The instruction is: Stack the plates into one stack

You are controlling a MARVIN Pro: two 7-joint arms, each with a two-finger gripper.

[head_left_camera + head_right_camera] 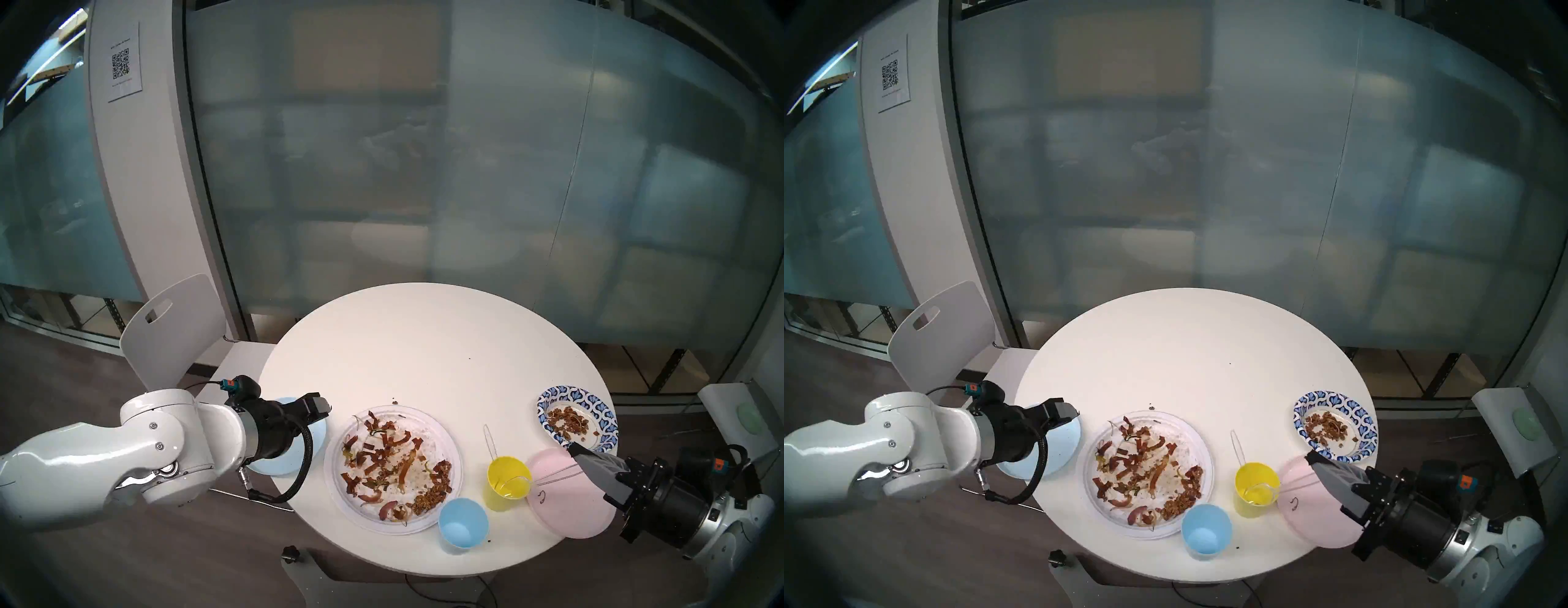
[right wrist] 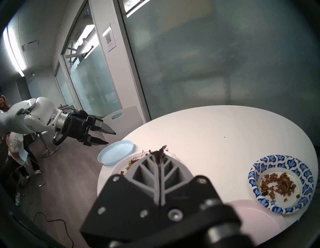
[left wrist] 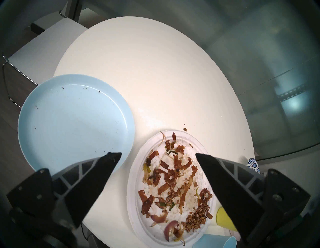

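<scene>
A large white plate [image 1: 428,431] with food scraps lies at the table's front middle. Left of it sits a light blue plate [image 3: 74,117], partly hidden under my left gripper [image 1: 319,404] in the head views. That gripper hovers open over the gap between the two plates [image 3: 158,155] and holds nothing. A pale pink plate [image 1: 564,505] lies at the front right, reaching past the table edge. My right gripper [image 1: 573,448] is shut and empty just above its far rim. Behind it a blue-white patterned plate [image 1: 564,394] holds brown crumbs.
A yellow cup [image 1: 509,484] with a clear plastic utensil stands between the white and pink plates. A light blue cup [image 1: 462,526] stands at the front edge. A white chair [image 1: 169,327] is pushed in at the table's left. People stand far left in the right wrist view.
</scene>
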